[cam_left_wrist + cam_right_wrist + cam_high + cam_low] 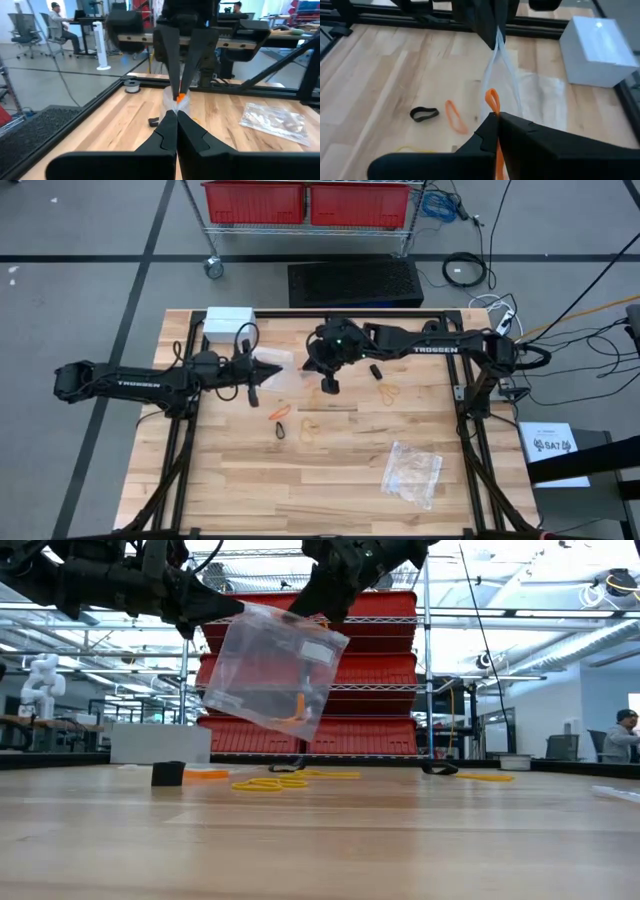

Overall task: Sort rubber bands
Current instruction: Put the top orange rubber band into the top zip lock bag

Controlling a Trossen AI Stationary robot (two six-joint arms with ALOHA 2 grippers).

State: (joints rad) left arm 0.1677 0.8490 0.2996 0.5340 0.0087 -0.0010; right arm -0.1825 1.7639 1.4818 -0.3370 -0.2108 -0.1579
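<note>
You've got both arms meeting at upper centre of the high view: left gripper [252, 376] clenched on one edge of a clear thin plastic bag [273, 668], right gripper [329, 384] clenched on an orange-red rubber loop [492, 101] at the bag's other side, and seemingly on the film there too, though you can't tell for sure. In the low view the bag hangs tilted in the air between the two claws, upper centre-left of frame, with that orange loop showing low inside or against it [290, 716]. Key relation: the bag mouth runs along the line between the claws, so the loop goes down from the right claw into the film, long axis roughly vertical. The right arm is the nearer one to the loose bands. The rest of the rubber bands lie flat on the wooden table [250, 490] below the grippers, frame centre: one orange [282, 411], one black [281, 430], tan-yellow ones [310, 426], more orange plus a small black piece right of centre [388, 394]. They're thin, floppy, small. A second clear bag [412, 472] lies at lower right, already holding pale bands, I'd judge.
</note>
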